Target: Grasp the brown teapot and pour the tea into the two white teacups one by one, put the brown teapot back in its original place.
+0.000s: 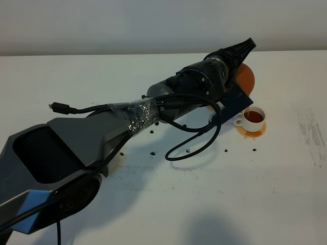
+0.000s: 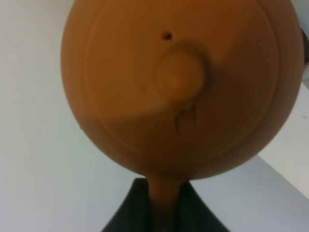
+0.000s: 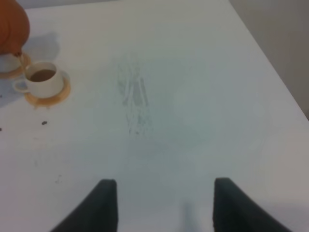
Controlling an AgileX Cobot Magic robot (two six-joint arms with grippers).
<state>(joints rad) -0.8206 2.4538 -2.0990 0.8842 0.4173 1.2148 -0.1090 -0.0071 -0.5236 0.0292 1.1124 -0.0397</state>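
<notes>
The white teacup [image 1: 254,117] stands on its small orange coaster [image 1: 249,132] on the white tabletop [image 1: 204,204], and it is full of dark tea. The brown teapot [image 1: 246,76] is in the air just behind this teacup, on the far side of it in the high view, and it does not touch the tabletop. The left gripper [image 2: 163,198] is clamped on the handle [image 2: 163,212] of the teapot: in the left wrist view the two dark fingers [image 2: 128,208] press the handle from both sides, and above them the round lid with its knob [image 2: 178,75] and a little hole [image 2: 166,35] fills the picture. Beside the teacup, directly under the teapot, the right wrist view shows a second orange coaster [image 3: 14,72] with something pale on it, but it is cut off by the edge and I cannot tell what it is. Some small dark specks [image 1: 153,153] lie on the tabletop, the nearest close to the teacup, under the long left arm [image 1: 153,109]. The right gripper [image 3: 165,183] hangs over bare tabletop, well apart from the teacup, with its fingers wide apart and nothing between them.
</notes>
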